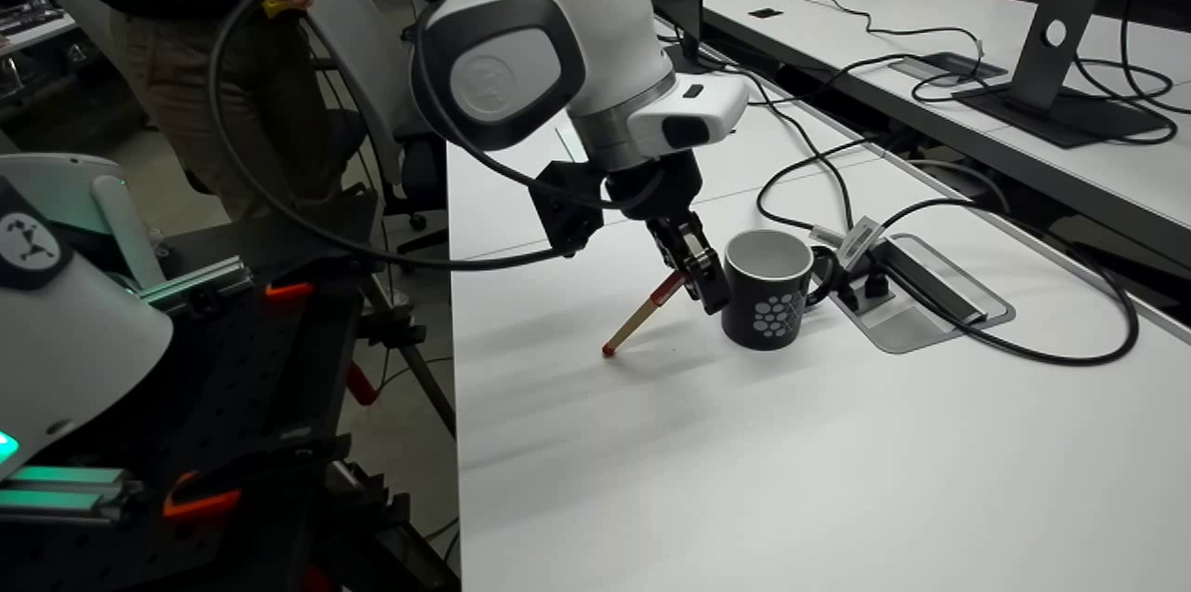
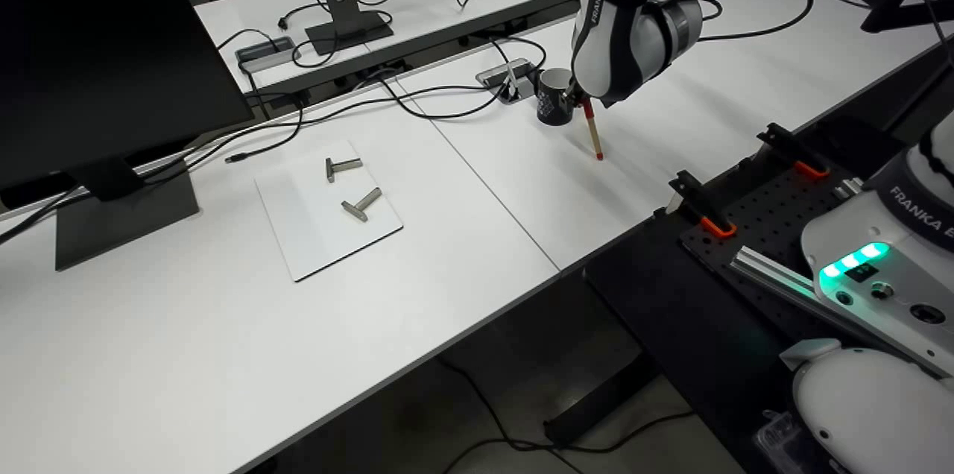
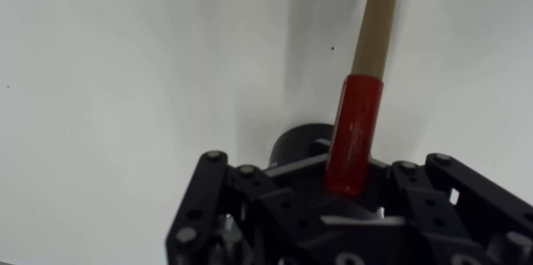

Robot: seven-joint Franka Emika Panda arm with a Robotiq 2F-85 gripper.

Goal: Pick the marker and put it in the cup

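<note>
The closed gripper appears to pinch the marker by its red end, the rest slanting down from it toward the tabletop, so picking seems done; placing in the cup, just beside the gripper, remains.

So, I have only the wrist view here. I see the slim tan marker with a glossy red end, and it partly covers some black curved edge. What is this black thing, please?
Observer: It is the black mug with pale dots, standing upright with its opening up.
Operator: Thank you. And what is beside it?
Observer: Its handle points toward a silver-grey rectangular panel.
Operator: Understood. The tan-and-red marker runs out of my picture at the top; how does it end there?
Observer: In both exterior views it ends in a small red tip, pointing down.
</note>
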